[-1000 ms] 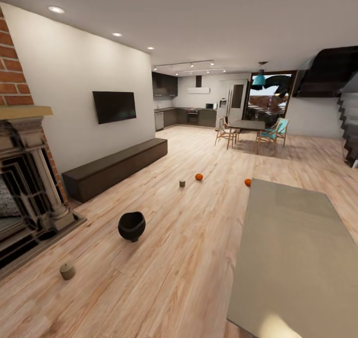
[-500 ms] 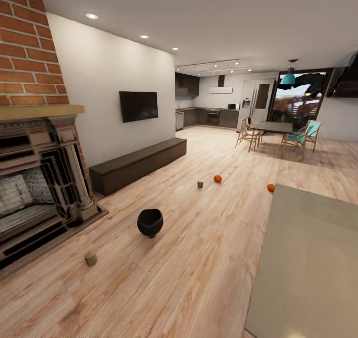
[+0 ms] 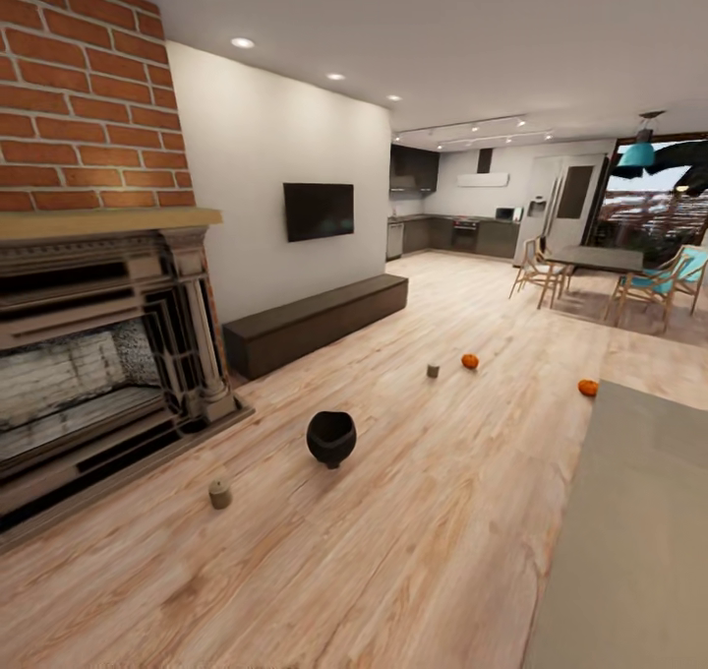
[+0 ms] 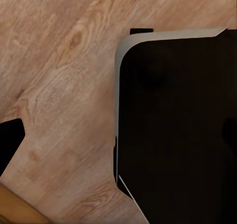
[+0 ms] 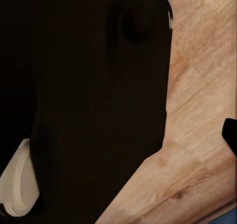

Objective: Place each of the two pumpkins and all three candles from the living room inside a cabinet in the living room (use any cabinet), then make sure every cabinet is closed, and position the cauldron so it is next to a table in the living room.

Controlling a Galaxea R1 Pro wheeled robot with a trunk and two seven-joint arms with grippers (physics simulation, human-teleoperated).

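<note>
The head view has swung left since the earlier pictures: more of the brick fireplace [image 3: 98, 285] fills the left side, less of the grey table [image 3: 639, 551] shows at the lower right, and the stairs have slid out past the right edge. The things on the floor [image 3: 393, 551] keep their places relative to each other; only the camera has turned.

Taking the cauldron [image 3: 331, 438] as the landmark: it stands upright on the planks, black, its mouth open toward the camera, and nothing can be made out inside it. Nearer than it and toward the fireplace stands one candle [image 3: 220, 493], close to the hearth edge. Beyond the cauldron a second candle [image 3: 433, 370] stands, with a pumpkin [image 3: 470, 361] just beside it. A second pumpkin [image 3: 588, 388] lies farther right, near the far end of the table. That makes two candles, two pumpkins, one cauldron.

Behind the cauldron, along the wall under the TV [image 3: 319, 211], runs the cabinet [image 3: 315, 323], its fronts flush and shut. Far beyond are the dining table [image 3: 602, 257] with chairs and the kitchen.

In the wrist views, dark robot parts hang over the planks. Whether either gripper is wide or narrow cannot be told.
</note>
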